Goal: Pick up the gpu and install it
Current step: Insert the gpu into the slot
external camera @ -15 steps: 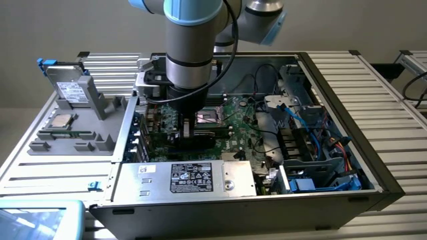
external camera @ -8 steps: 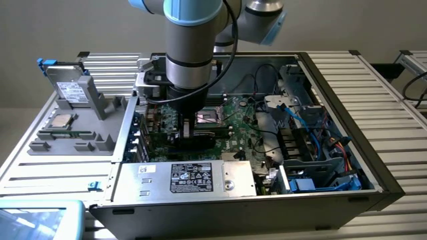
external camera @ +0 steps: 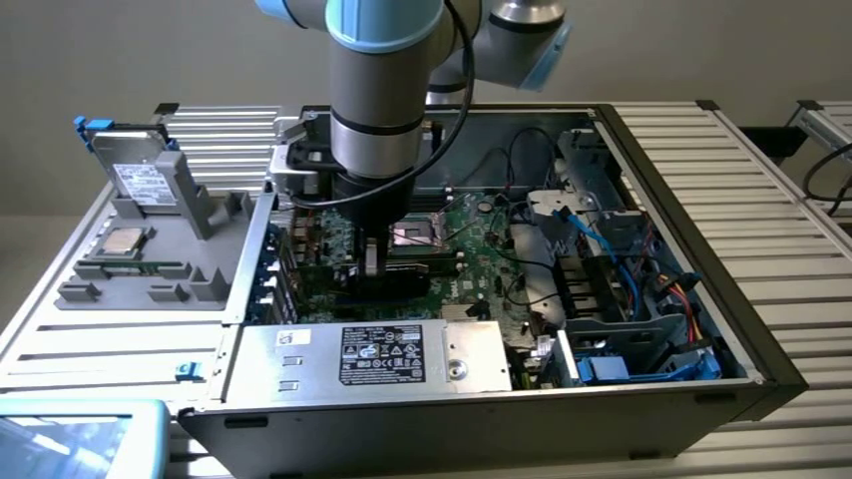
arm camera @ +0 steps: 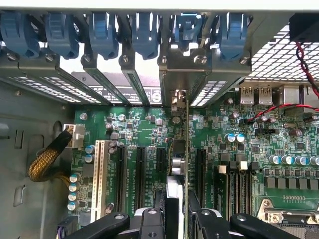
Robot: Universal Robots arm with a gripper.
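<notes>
1. The white-and-black printed label [external camera: 382,351] on the silver metal power supply box [external camera: 366,367] carries rows of small print and certification marks, too small to read.
2. The white label [external camera: 139,181] on the upright grey metal drive box [external camera: 138,176] is likewise unreadable.

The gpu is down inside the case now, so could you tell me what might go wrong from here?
1. The gpu stands edge-on over the motherboard; if misaligned with its slot, pressing could damage the connector.
2. Its bracket sits tight among the blue slot latches and could snag.
3. The red wires lie nearby.
</notes>
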